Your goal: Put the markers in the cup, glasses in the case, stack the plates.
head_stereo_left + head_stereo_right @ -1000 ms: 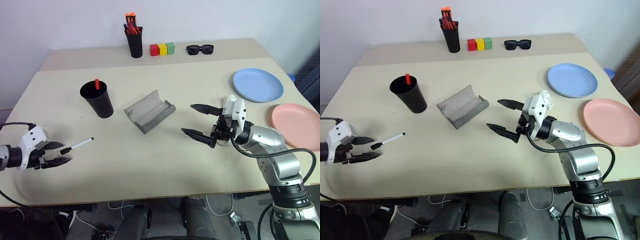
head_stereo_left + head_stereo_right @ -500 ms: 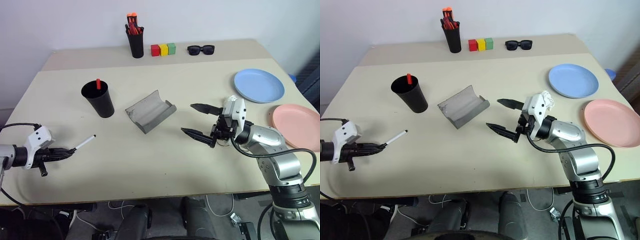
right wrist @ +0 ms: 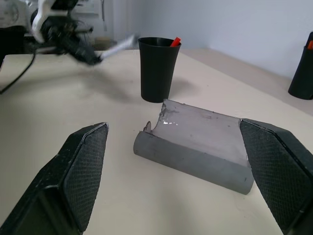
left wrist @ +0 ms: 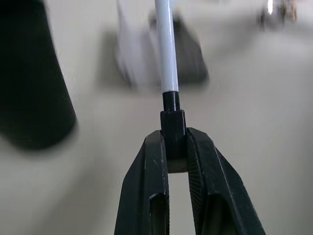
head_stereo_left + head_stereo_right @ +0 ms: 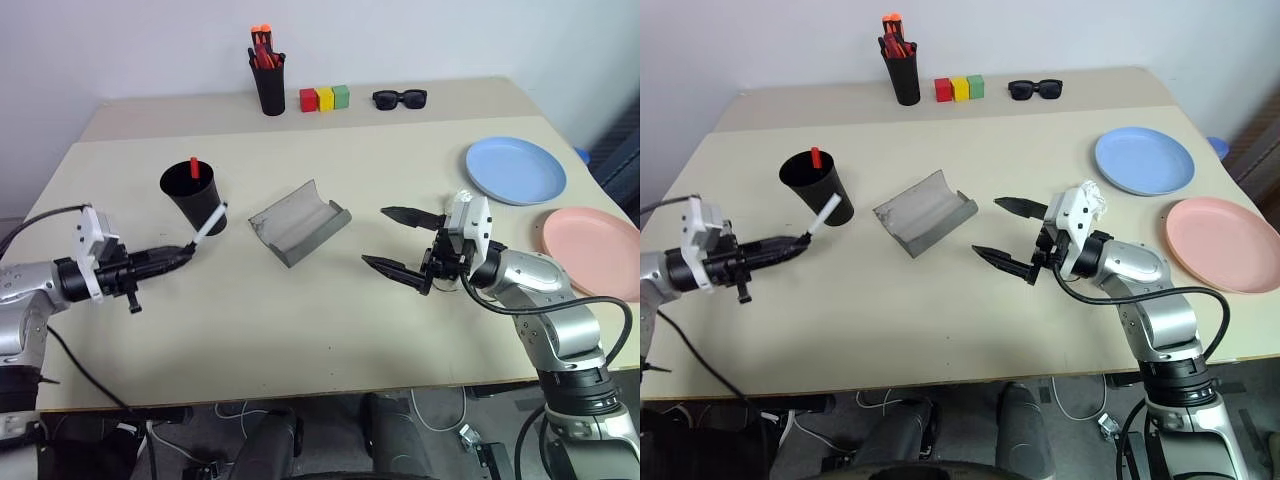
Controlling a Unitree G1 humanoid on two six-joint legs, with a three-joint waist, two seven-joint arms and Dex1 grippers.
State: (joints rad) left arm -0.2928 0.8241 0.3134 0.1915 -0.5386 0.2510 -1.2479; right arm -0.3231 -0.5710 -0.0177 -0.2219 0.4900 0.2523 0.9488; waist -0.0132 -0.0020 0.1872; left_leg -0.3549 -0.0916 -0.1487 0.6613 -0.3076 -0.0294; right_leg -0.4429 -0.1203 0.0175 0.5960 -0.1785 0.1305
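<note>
The left gripper (image 5: pixel 185 249) is clamped on the black end of a white marker (image 5: pixel 208 224), whose long axis runs on from the fingertips, up and to the right, so that its free tip lies just at the near right side of the black cup (image 5: pixel 195 198). The tip sits below the rim and against the outside wall as seen from above (whether it actually touches the cup I cannot tell). To drop it in, my judgement is that the marker must rise above the rim and tip more upright, then shift slightly far and left over the mouth. A red marker (image 5: pixel 194 167) already stands in the cup, leaning at the far side, leaving room beside it.

The right gripper (image 5: pixel 403 243) hovers with its two fingers spread wide and empty, pointing left toward the open grey case (image 5: pixel 298 222), which lies between the two grippers; the left arm is clearly the nearer one to the cup.

The beige table (image 5: pixel 300 320) is bare in front of both arms. The blue plate (image 5: pixel 515 170) and pink plate (image 5: pixel 595 252) lie side by side, unstacked, at the right. At the far edge stand a pen holder (image 5: pixel 268 85), coloured blocks (image 5: pixel 325 98) and black sunglasses (image 5: pixel 400 98).
</note>
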